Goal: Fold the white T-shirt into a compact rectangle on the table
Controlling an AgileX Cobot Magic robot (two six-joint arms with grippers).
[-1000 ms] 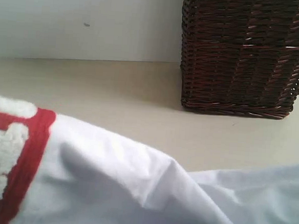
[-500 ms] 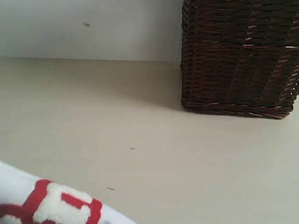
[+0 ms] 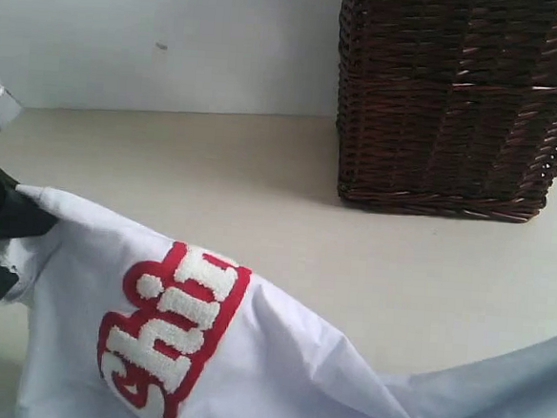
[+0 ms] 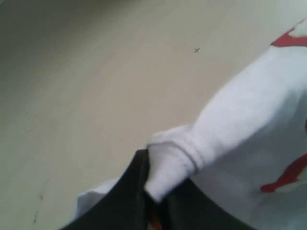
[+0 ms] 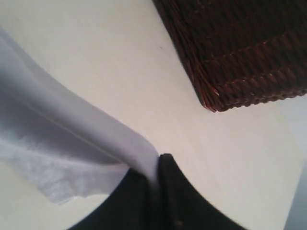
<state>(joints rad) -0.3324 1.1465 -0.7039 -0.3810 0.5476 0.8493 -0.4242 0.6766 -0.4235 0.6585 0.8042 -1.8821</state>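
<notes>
Black fingers of the left gripper [image 4: 152, 194] are pressed together on a rolled hem of the soft white T-shirt [image 4: 240, 120], the cloth bunched into a thick fold between them. The right gripper [image 5: 153, 184], equally dark, is pinched tight on a thin edge of the same shirt, and the fabric runs away from its jaws in a taut band.

Held at these two spots, the shirt hangs stretched between the arms above the broad pale cream matte table [image 3: 215, 166]. Whether its lowest folds touch the surface cannot be told. Fuzzy white lettering outlined in red [image 3: 170, 326] sits on the cloth toward the left gripper's side.

Behind, on the right, a tall dark brown woven wicker basket [image 3: 449, 97] stands on the table before a plain pale wall [image 3: 176, 30], well apart from the shirt, with bare table between.

The exterior view gives the left gripper pinching the shirt at its left edge; the right grip shows in the right wrist view alone. The right wrist view catches the basket's bottom corner, while the left wrist view has only table, shirt and scraps of red.
</notes>
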